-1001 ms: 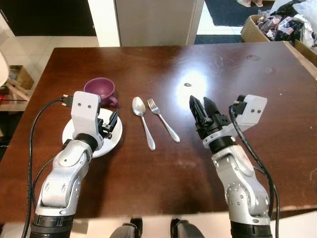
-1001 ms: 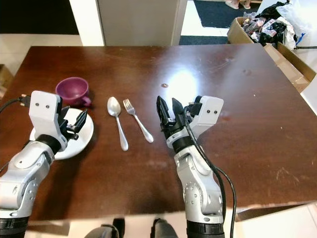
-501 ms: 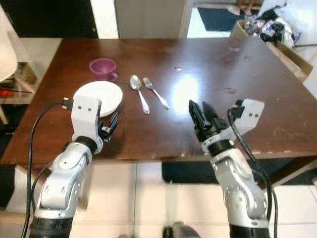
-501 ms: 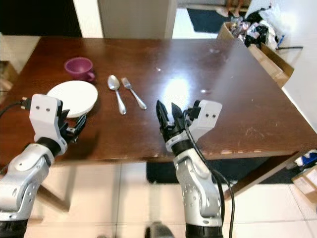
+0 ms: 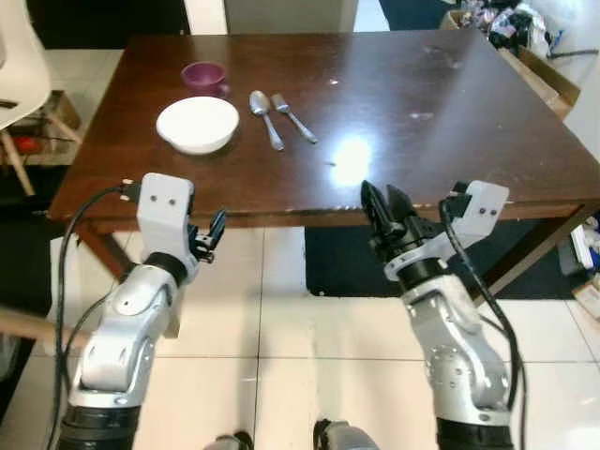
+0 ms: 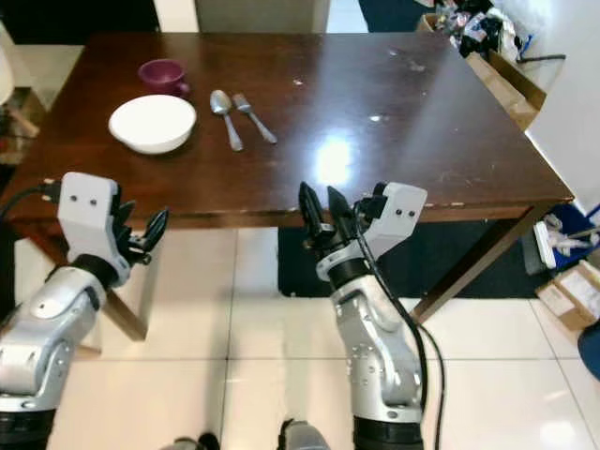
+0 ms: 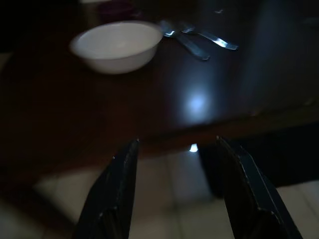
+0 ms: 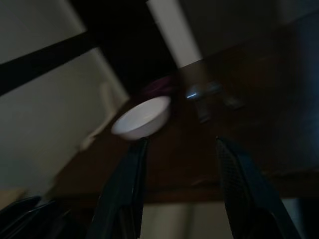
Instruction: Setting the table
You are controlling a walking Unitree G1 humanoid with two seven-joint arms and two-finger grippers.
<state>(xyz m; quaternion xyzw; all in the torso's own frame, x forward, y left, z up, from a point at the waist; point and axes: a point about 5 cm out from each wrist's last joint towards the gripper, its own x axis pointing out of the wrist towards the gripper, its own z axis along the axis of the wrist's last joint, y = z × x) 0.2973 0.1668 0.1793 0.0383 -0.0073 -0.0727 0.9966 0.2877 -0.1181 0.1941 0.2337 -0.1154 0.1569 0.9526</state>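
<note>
The 2 black fingers of the left gripper (image 5: 210, 240) stand apart with nothing between them, at lower left of the left eye view, over pale floor tiles just short of the near edge of the dark brown wooden worktop (image 5: 394, 103). The right gripper (image 5: 383, 207), at centre right of that frame, also has its 2 fingers parted and empty, their tips in line with the worktop's near edge.

The place setting lies in the upper left of the frame. A white round ceramic bowl (image 5: 198, 124) sits near the worktop's left edge. Beyond it, touching or almost touching its far side, is a small purple cup (image 5: 203, 76). Just to the right lie a silver metal spoon (image 5: 262, 114) and a silver metal fork (image 5: 293, 116), side by side, close but apart, handles pointing toward the robot. At the far left stands a white chair (image 5: 23, 66), and cardboard boxes (image 5: 548, 80) sit at upper right.

All 4 pieces look laid out, so the setting appears nearly or fully done. If any piece needs adjusting, the robot would have to step close first, since both grippers hang off the worktop. Reaching from here clears the worktop edge; the wrists are already well above it.
</note>
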